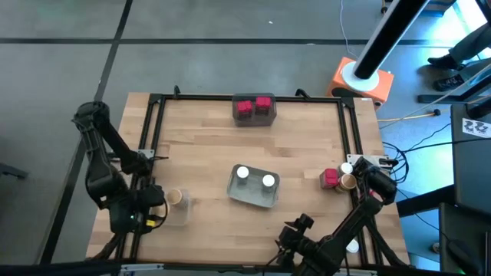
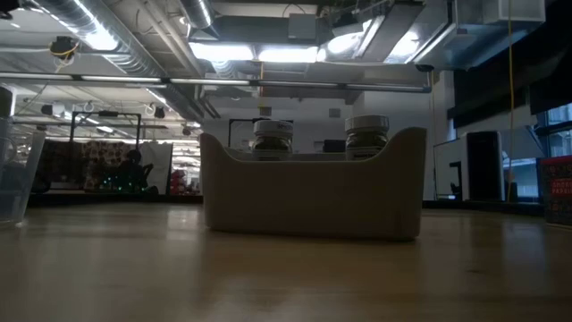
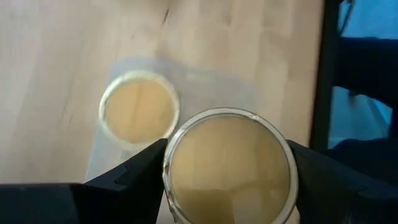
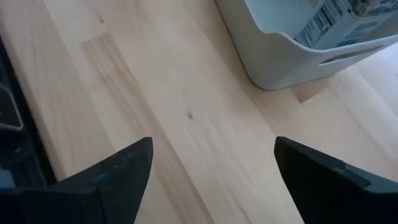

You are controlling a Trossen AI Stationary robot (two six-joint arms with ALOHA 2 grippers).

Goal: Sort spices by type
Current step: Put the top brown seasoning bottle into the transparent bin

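Light wooden bench [image 1: 207, 146] w/ black metal frame [image 1: 149, 123] along its edges. Grey rectangular plastic tray [image 1: 253, 198] sits near bench centre, slightly toward near edge. Dark clear tray [image 1: 255, 116] at middle of far edge. Clear plastic tray [image 1: 184, 213] near left edge. Orange-and-white round base [image 1: 362, 79] stands just past far right corner.

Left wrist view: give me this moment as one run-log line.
left gripper: shut on tan-topped jar | over clear tray holding another tan-topped jar | right gripper: open, empty, near grey tray
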